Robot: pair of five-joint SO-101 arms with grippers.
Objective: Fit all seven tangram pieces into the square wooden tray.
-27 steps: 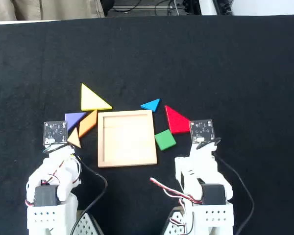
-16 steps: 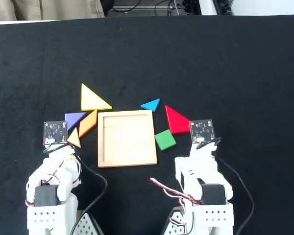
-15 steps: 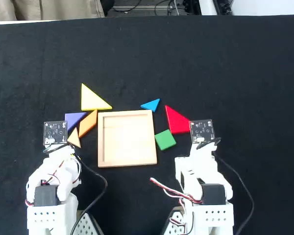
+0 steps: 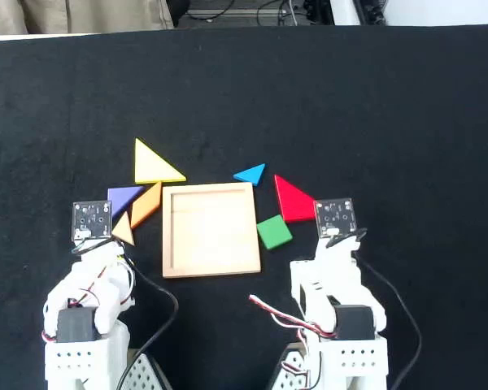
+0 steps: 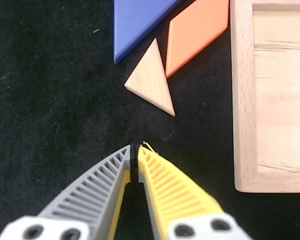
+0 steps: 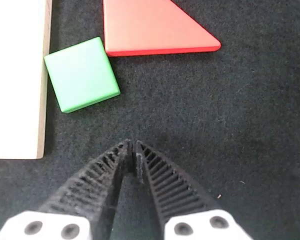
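The square wooden tray point(image 4: 172, 232) lies in the middle with nothing in it. To its left lie a yellow triangle point(image 4: 152, 163), a purple piece point(image 4: 121, 197), an orange parallelogram point(image 4: 145, 203) and a small wooden triangle point(image 4: 124, 230). To its right lie a blue triangle point(image 4: 250, 173), a red triangle point(image 4: 291, 199) and a green square point(image 4: 273, 231). My left gripper point(image 5: 135, 148) is shut and holds nothing, just short of the wooden triangle point(image 5: 151, 79). My right gripper point(image 6: 131, 146) is shut with nothing in it, near the green square point(image 6: 81, 74) and the red triangle point(image 6: 149, 26).
Both arm bases stand at the table's front edge, the left arm point(image 4: 88, 301) and the right arm point(image 4: 337, 296). The black cloth point(image 4: 374, 114) stretches far behind the pieces. The tray's wall point(image 5: 242, 95) runs beside the left gripper.
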